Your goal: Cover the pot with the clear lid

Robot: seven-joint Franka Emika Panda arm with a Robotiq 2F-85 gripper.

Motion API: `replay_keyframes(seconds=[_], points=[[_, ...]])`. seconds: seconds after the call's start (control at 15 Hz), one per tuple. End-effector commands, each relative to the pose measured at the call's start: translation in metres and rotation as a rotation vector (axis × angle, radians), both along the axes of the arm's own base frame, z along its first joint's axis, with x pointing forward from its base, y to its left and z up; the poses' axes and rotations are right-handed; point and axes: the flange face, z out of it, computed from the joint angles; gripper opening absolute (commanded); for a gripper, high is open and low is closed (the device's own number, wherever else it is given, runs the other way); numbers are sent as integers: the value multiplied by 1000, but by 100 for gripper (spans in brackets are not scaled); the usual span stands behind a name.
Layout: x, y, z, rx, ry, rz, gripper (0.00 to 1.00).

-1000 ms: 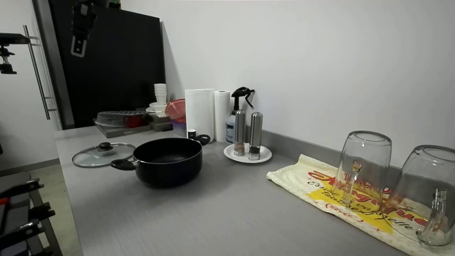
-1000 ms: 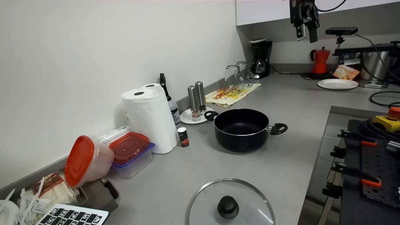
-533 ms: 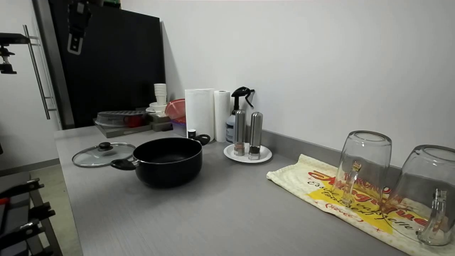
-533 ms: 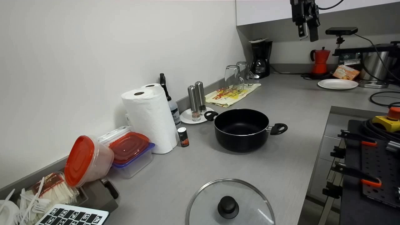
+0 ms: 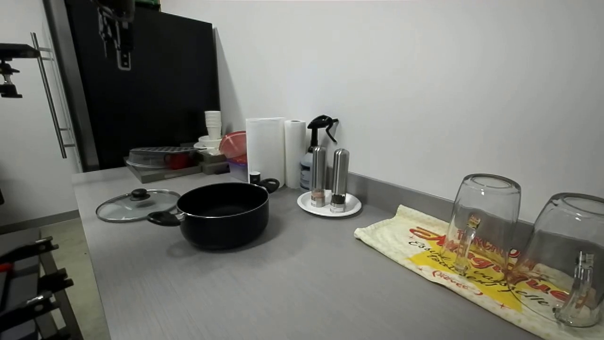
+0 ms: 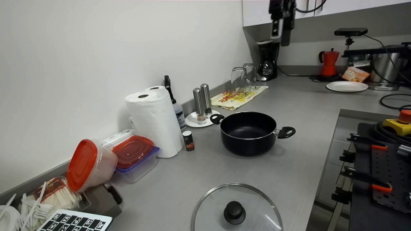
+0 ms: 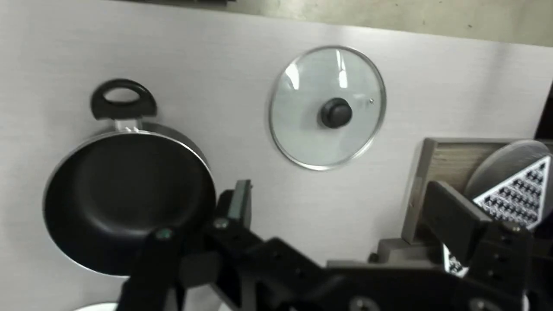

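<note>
Clear glass lid (image 7: 309,110) flat on table (image 7: 233,86), upper middle of wrist view; black pot (image 7: 129,194) uncovered, left. Tool (image 7: 343,201) wide, holding nothing. Likely trouble: off-centre pinch on the round knob (image 7: 337,113) could tilt the lid, landing it askew.

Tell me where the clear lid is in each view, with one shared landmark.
In an exterior view: clear lid at left, below mid-height, left of the black pot.
In an exterior view: clear lid at the bottom, partly cut off, below the black pot.
In the wrist view: clear lid above centre, right of the black pot.
Shared landmark: the black pot.
</note>
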Motion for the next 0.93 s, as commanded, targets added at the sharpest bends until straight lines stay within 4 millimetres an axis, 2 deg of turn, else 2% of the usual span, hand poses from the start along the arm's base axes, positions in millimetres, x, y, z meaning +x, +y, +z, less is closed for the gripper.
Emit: replay_keyframes(seconds=[0.0,0.2,0.33,0.4,0.6,0.87], points=[[32,62,-10,99,-65,37,100],[39,105,-31,130,-70,89,100],[41,124,-46,133,-58,124,100],[31,108,-38,105,-59,93,100],[35,122,-52,103,-43,112,100],[38,122,-50,106,-47,112,100]])
